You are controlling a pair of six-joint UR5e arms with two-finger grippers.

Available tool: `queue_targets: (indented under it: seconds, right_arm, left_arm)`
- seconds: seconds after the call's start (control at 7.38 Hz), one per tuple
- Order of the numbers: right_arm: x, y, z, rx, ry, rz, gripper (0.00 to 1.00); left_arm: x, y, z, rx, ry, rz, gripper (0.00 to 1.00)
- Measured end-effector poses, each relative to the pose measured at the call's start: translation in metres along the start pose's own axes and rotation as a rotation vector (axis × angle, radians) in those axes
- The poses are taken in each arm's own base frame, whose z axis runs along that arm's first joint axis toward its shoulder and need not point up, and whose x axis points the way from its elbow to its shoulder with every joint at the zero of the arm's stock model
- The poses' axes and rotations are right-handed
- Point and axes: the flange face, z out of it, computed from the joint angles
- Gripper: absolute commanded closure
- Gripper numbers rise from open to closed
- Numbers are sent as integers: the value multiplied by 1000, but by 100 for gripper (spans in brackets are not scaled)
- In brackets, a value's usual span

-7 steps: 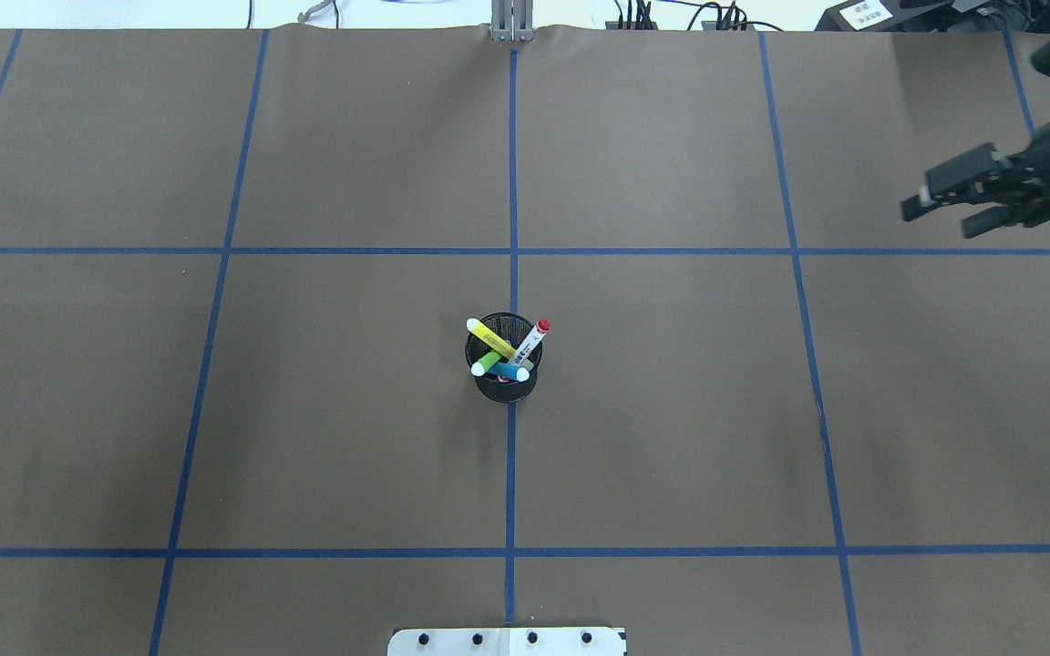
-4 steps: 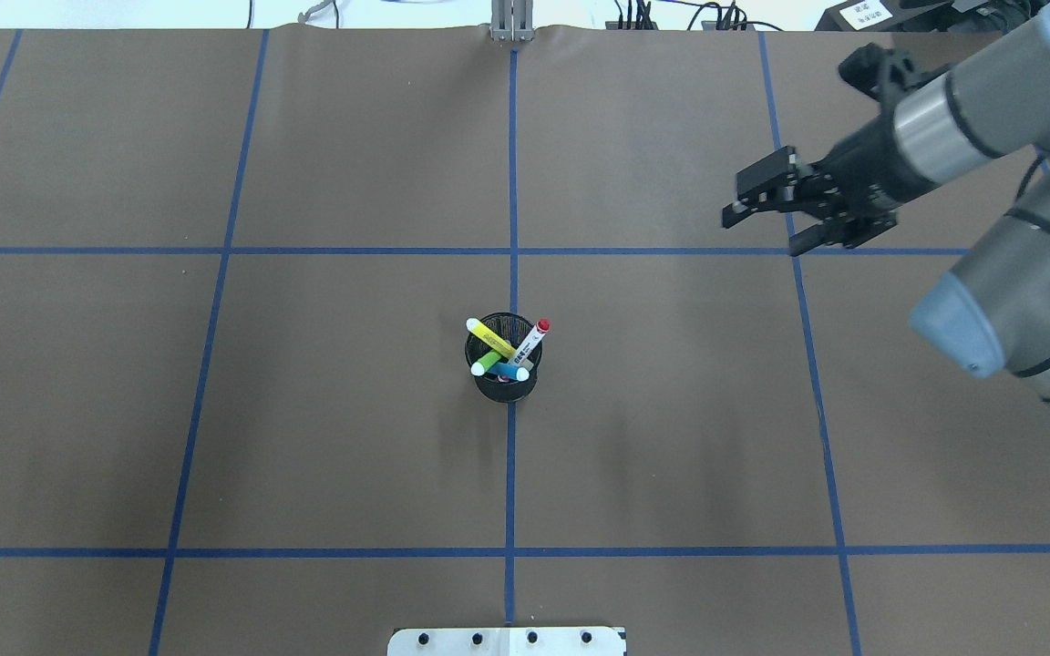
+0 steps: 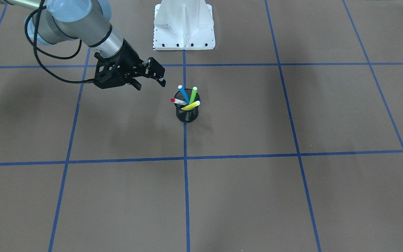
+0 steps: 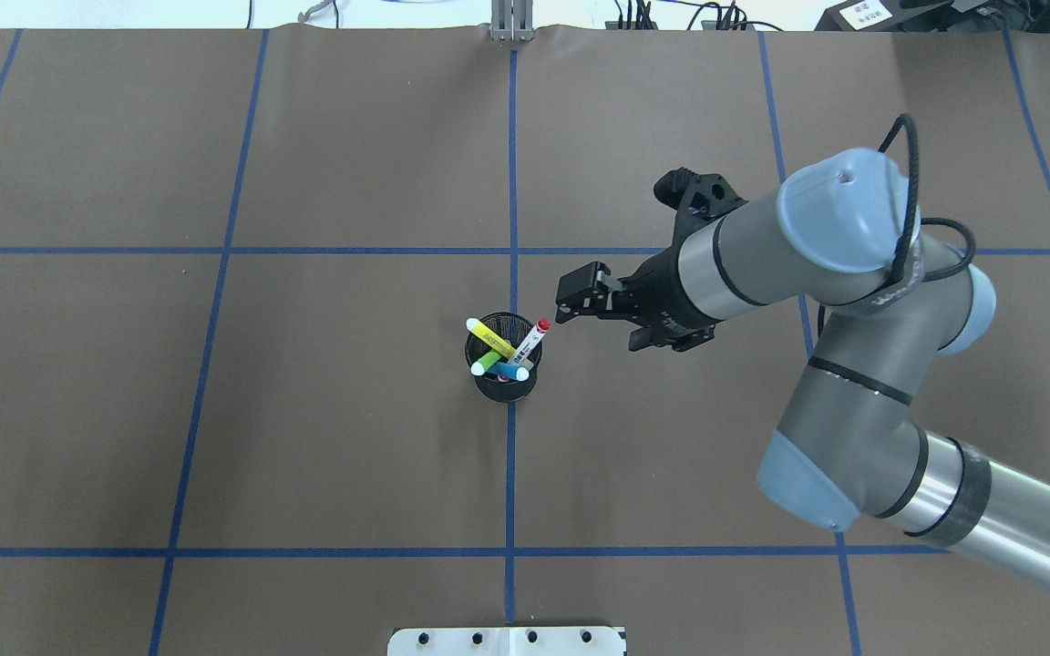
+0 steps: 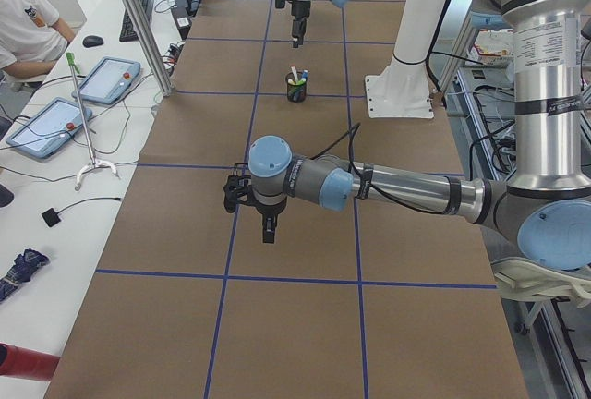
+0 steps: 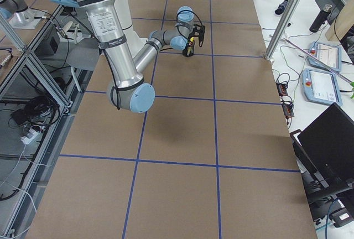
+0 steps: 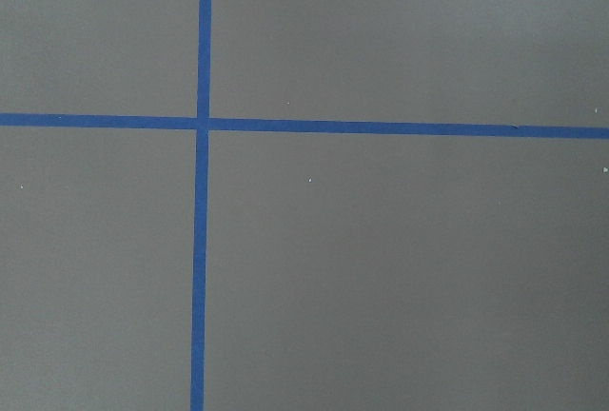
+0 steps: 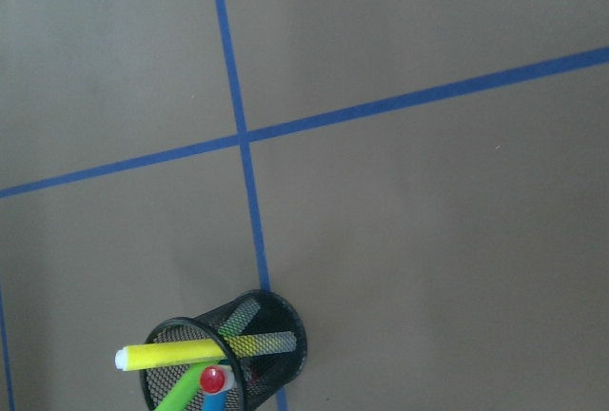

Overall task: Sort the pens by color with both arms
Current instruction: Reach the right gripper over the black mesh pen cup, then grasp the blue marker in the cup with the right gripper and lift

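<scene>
We are at the very start of the sorting. The blue pen (image 4: 515,373), the green pen (image 4: 487,363), the yellow pen (image 4: 490,339) and the red-capped pen (image 4: 532,341) all stand together in the black mesh cup (image 4: 507,389) in the middle of the tabletop (image 4: 215,410). Our right end effector (image 4: 596,330) hangs just beside the red-capped pen's top, fingers wide apart and holding nothing. Our left end effector (image 5: 267,231) is well apart from the cup, and it is wide open. Next, we think, we must reach over the red-capped pen, squeeze it gently and lift it straight up, so the cup does not tip
</scene>
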Motion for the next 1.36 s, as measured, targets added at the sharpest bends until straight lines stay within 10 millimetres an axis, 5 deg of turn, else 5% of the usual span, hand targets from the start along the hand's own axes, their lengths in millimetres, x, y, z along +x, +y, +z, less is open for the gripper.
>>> queue_targets:
  seconds: [0.41, 0.95, 1.36]
  right_arm:
    - [-24, 51, 41, 43, 0, -18, 13]
    - [-30, 52, 55, 93, 11, -21, 15]
    - [-27, 48, 62, 113, 20, -22, 29]
  left_arm:
    - [0, 0, 0, 0, 0, -1, 0]
    - [0, 0, 0, 0, 0, -1, 0]
    - [0, 0, 0, 0, 0, -1, 0]
